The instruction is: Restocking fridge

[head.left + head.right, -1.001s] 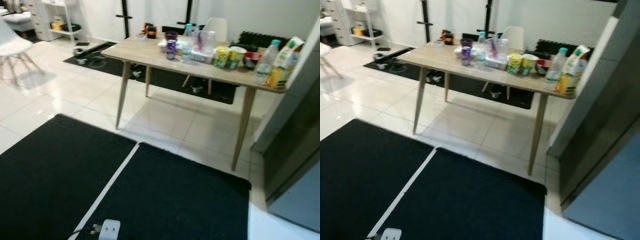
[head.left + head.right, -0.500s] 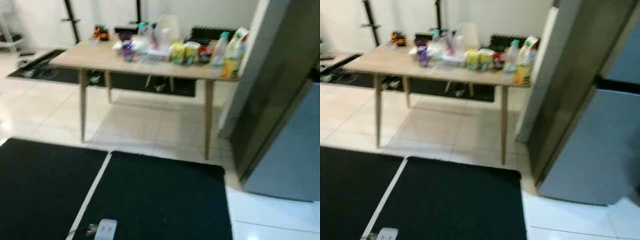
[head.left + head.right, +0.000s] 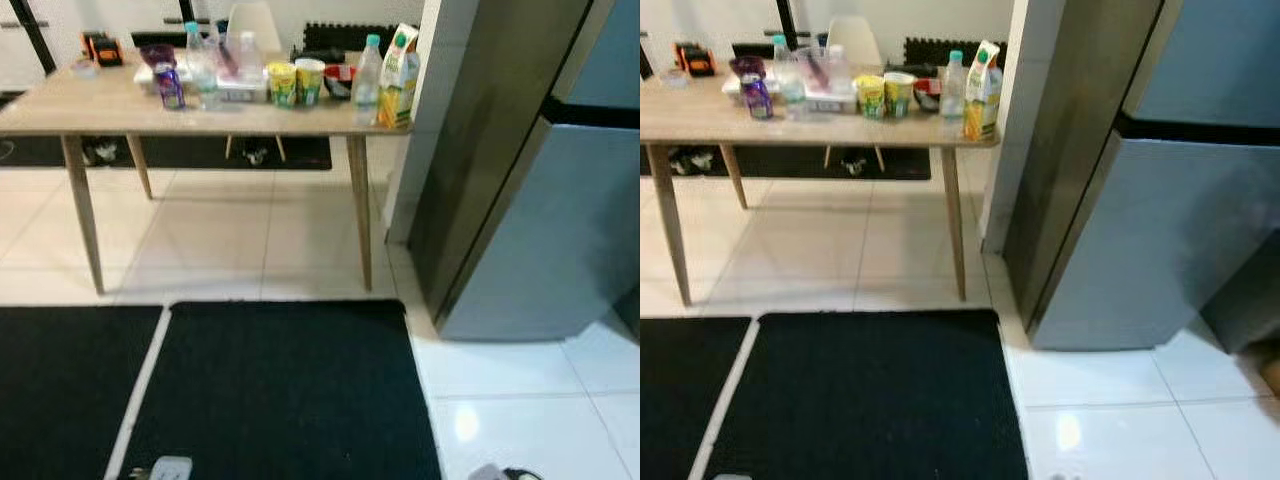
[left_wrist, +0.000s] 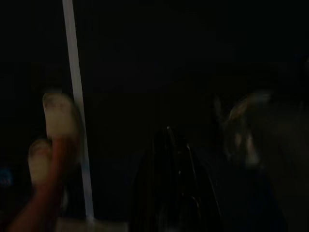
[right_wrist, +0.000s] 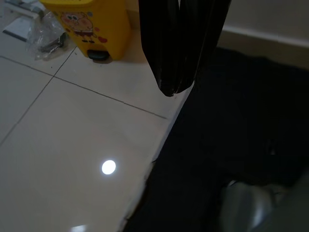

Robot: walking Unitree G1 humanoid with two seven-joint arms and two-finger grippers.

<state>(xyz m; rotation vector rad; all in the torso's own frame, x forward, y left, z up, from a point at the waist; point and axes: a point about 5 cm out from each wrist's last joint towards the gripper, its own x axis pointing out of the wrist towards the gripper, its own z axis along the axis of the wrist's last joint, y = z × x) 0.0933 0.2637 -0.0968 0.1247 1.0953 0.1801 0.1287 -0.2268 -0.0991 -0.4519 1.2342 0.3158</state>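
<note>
- We stand on the black mats (image 3: pixel 280 390), facing the wooden table (image 3: pixel 100 105) that we take as our landmark; the groceries to be stocked are all on its top, and the grey fridge (image 3: pixel 1140 200) stands just beside its right end, doors closed.
- Our right gripper (image 5: pixel 176 46) hangs idle above the tile floor at the mat's edge, its two black fingers pressed together with nothing between them. Our left gripper (image 4: pixel 171 183) hangs in deep shade; its fingers look closed together and empty, though that view is too dark for us to be sure.
- Risk: the juice carton (image 3: pixel 398 75) stands at the table's right front corner, close to the edge. We judge that a careless reach or a bump against the table leg could tip it off.
- Risk: the goods are packed close together, so we think going for one could knock over its neighbour, above all the tall bottles.
- Risk: the fridge is shut, so with a load in a gripper we would have one less to open it with.
- Count on the table: one juice carton; one green-capped water bottle (image 3: pixel 368 72) touching or just beside it; two yellow cups (image 3: pixel 295 82) mid-table; one purple can (image 3: pixel 170 88); one red bowl (image 3: pixel 340 80); two or three clear bottles (image 3: pixel 200 68) further left.
- A yellow bin (image 5: pixel 89 26) shows in the right wrist view.
</note>
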